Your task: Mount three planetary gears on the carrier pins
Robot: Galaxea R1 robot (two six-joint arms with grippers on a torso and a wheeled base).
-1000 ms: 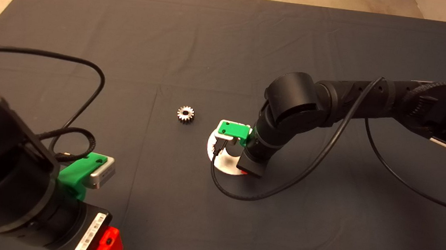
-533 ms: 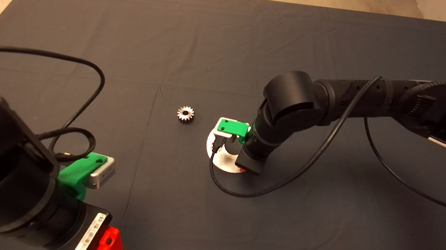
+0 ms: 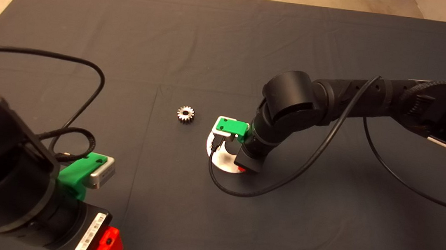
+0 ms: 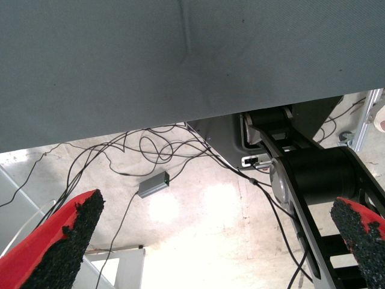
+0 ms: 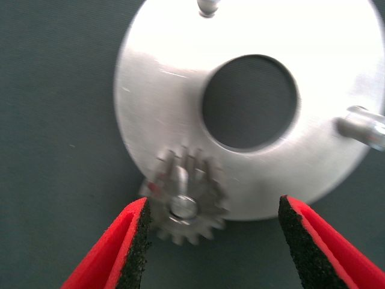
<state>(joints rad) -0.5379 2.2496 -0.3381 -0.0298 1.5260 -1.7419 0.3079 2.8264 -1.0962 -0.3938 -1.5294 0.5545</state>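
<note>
A silvery round disc (image 5: pixel 180 90) with a central hole lies on the mat, also under the right wrist as the disc (image 3: pixel 221 162). One planetary gear (image 5: pixel 185 205) sits on a carrier pin (image 5: pixel 182 206) at the disc's rim. Two more carrier pins (image 5: pixel 363 125) (image 5: pixel 207 6) stand bare. My right gripper (image 5: pixel 213 241) hovers over that gear, open, its fingers either side and clear of the teeth. Another planetary gear (image 3: pixel 185 114) lies flat on the mat to the disc's left. My left gripper (image 4: pixel 210 241) is parked at the lower left, open.
The right arm's black cable (image 3: pixel 240 193) loops over the mat just in front of the disc. The left arm (image 3: pixel 1 184) and its cable (image 3: pixel 86 86) fill the lower left corner. Beyond the mat's edge the left wrist view shows floor with loose wires (image 4: pixel 150 150).
The right wrist has shifted slightly to the left and away over the disc. The loose gear and the left arm have not moved.
</note>
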